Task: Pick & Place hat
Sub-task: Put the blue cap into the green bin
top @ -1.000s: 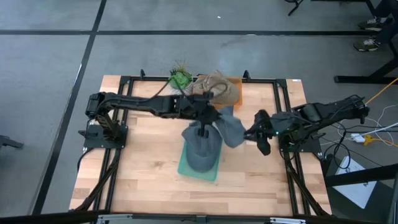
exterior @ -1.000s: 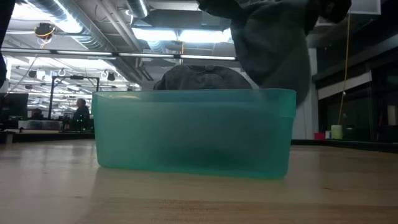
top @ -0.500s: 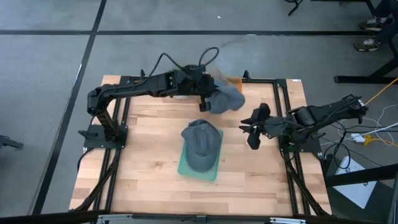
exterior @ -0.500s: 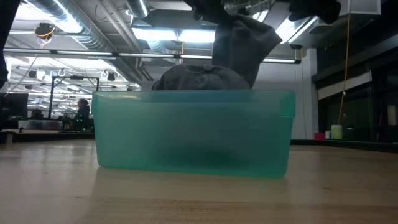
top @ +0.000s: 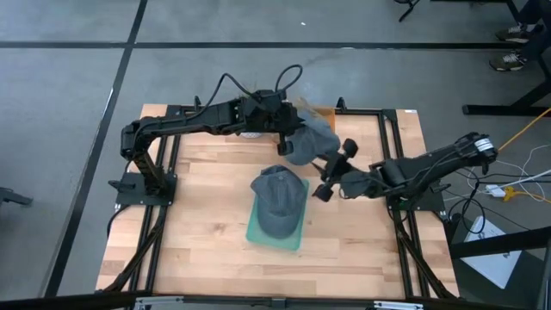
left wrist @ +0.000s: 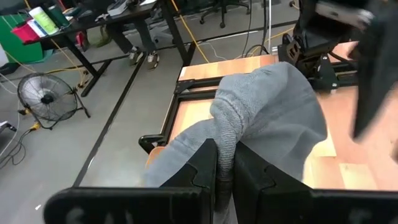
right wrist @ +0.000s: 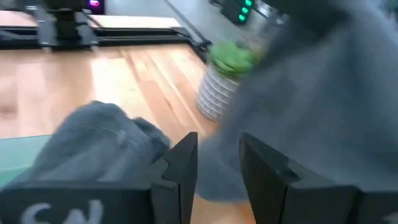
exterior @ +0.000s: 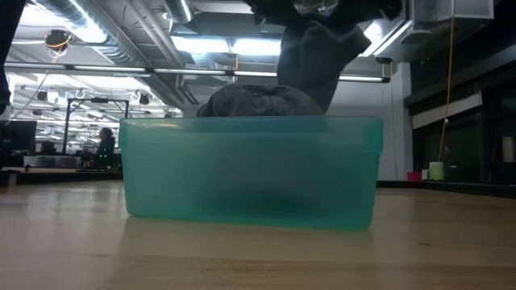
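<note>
Grey hat (top: 308, 140), soft knit with a ribbed fold, hangs above the far middle of the table (top: 207, 232), clear of the wood. Left tool (left wrist: 225, 168) is clamped on a fold of its fabric; the cloth bunches between the fingers (left wrist: 202, 165) and drapes down either side. In the low view the hat (exterior: 314, 52) dangles behind and above the bin.

Second hat (top: 279, 201), dark grey cap, lies in the teal bin (top: 256, 232) at table centre, crown rising above the rim (exterior: 250, 122). It is apart from the hanging hat.

Right tool (top: 330, 172) sits just beside the hanging hat, on its right-hand side and just right of the bin. Its fingers (right wrist: 180, 165) stand a little apart with nothing between them; grey fabric fills the space just ahead of them.

Behind the hanging hat: a small green plant in a white ribbed pot (right wrist: 219, 93), partly blocked by the cloth. A tan item at the far edge is mostly hidden; cannot identify it.
</note>
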You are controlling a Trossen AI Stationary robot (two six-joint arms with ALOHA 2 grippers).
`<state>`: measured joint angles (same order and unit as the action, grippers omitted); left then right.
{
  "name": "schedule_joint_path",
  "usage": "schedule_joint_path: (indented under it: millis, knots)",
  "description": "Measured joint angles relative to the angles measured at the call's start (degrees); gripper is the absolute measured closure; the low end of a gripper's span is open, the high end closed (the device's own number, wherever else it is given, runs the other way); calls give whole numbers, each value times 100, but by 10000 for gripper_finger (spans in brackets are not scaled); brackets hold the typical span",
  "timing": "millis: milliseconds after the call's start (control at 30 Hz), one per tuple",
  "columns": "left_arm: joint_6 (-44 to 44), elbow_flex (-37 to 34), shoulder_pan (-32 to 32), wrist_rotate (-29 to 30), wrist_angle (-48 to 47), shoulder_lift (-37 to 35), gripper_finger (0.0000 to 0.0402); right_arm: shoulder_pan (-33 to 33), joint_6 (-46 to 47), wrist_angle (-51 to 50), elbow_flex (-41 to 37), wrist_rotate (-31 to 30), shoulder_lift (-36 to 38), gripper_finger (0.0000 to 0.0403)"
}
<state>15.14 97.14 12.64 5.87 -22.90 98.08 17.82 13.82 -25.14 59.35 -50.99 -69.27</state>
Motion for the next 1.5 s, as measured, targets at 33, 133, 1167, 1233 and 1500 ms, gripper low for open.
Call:
schedule_joint_path:
  millis: [33, 133, 1167, 1233, 1500]
  knots:
    - [0, 0, -2, 0, 17, 0, 380, 0, -196, 206, 0, 76, -79, 286]
    - [0, 0, 0, -23, 65, 0, 380, -11, -811, 756, 0, 293, -303, 286]
    - [-543, 7, 21, -2725, -787, -256, 371, -483, -992, 191, -2, 245, 120, 286]
    - [-564, 7, 82, -2711, -782, -256, 371, -483, -1010, 203, -2, 394, 120, 286]
    - [-647, 7, 149, -2789, -743, -256, 368, -483, -1672, 764, -1, 441, 120, 292]
